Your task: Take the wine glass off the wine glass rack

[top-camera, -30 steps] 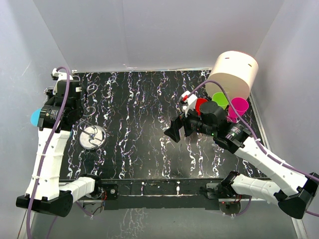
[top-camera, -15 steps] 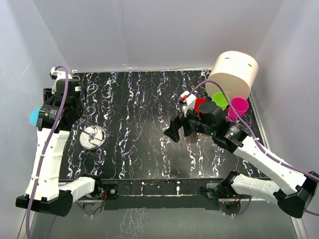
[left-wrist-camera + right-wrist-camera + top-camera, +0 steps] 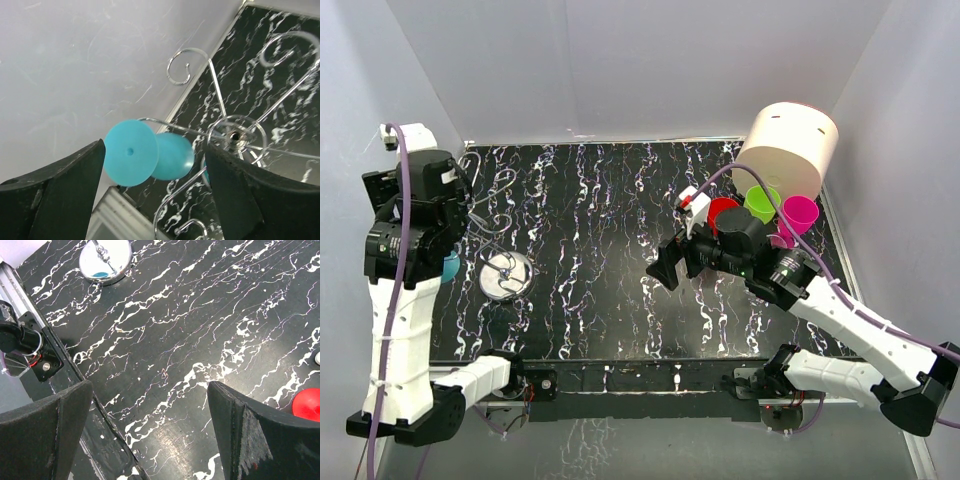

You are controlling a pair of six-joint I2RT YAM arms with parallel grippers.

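The wine glass point(image 3: 150, 152) is teal; in the left wrist view its round foot and bowl show, slightly blurred, beside a wire arm of the wine glass rack point(image 3: 234, 135). My left gripper point(image 3: 155, 150) is open, its fingers point(image 3: 60, 185) wide on either side of the glass and not touching it. From above, only a teal sliver of the glass point(image 3: 450, 266) shows under the left gripper point(image 3: 448, 215), next to the rack's shiny base disc point(image 3: 506, 275). I cannot tell whether the glass rests on anything. My right gripper point(image 3: 665, 268) hovers open and empty over mid-table.
A large cream cylinder point(image 3: 790, 148) lies at the back right, with red point(image 3: 723, 210), green point(image 3: 761, 198) and pink point(image 3: 800, 212) cups by it. White walls close in the black marbled table point(image 3: 600, 220). The rack base point(image 3: 106, 260) shows far off in the right wrist view.
My left gripper has opened and let go of the teal glass. The left arm rose and swung left; the glass now shows on its right side, near the rack. The right arm barely moved.
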